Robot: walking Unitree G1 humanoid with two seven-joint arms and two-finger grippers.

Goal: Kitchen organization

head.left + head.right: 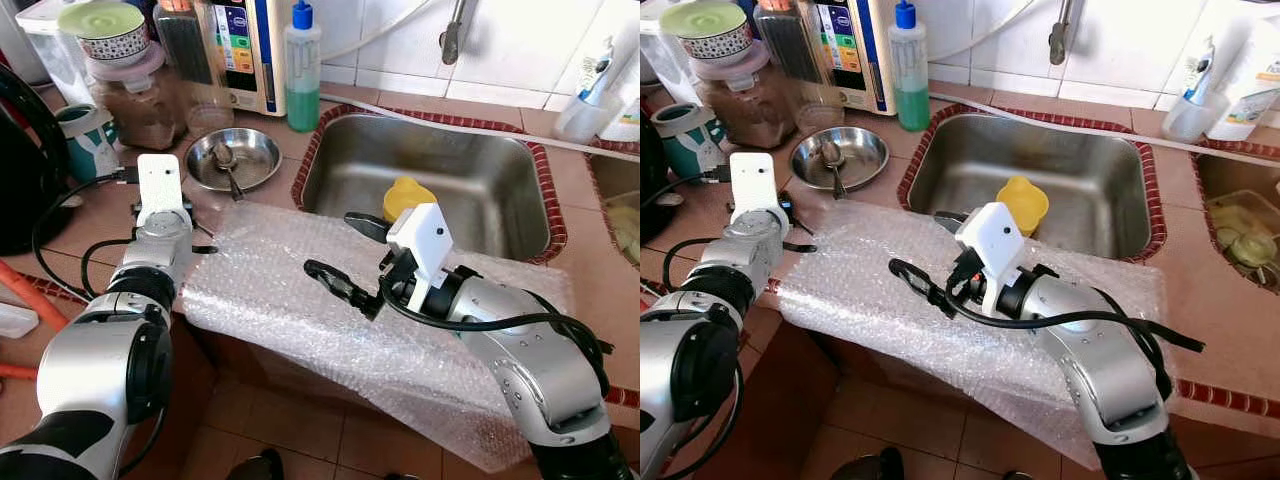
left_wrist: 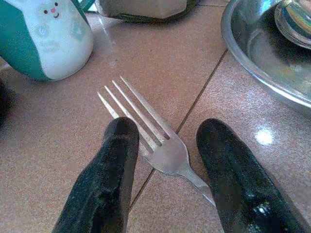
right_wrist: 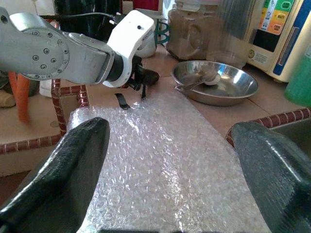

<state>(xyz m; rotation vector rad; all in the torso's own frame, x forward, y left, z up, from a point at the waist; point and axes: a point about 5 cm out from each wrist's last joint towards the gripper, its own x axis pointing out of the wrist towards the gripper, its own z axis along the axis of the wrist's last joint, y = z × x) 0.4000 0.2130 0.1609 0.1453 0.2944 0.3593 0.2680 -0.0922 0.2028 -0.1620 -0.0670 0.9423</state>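
Tiled counter holds a fork (image 2: 160,145); the left gripper (image 2: 167,160) straddles it, jaws open (likely to grasp), while the right gripper (image 1: 345,255) hovers open over bubble wrap (image 1: 290,320).

Bubble wrap (image 1: 870,290): spread over the counter edge beside the sink (image 1: 1090,180).
Right gripper (image 1: 925,255): fingers apart above the wrap.
Steel bowl (image 1: 855,150): holds a spoon (image 1: 830,157).
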